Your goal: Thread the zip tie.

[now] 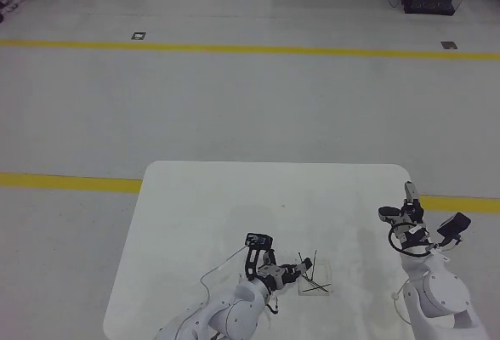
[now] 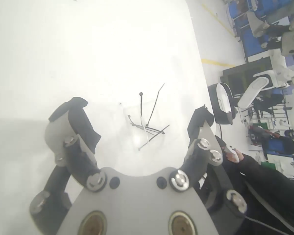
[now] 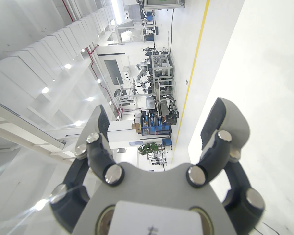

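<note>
The arms [image 1: 437, 293] are white and rounded. The left hand [image 2: 139, 108] and right hand [image 3: 160, 107] share grey metal plates [image 2: 137, 196] and black fingers [image 3: 212, 123] (silver screws [image 2: 180, 179] at each joint).

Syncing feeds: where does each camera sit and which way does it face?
Top view: overhead, looking down at the table; both arms show.
Left wrist view: wrist-mounted, faces the zip ties past the open left gripper.
Right wrist view: wrist-mounted, faces the hall past the open right gripper.
Top and left wrist share the zip ties.
</note>
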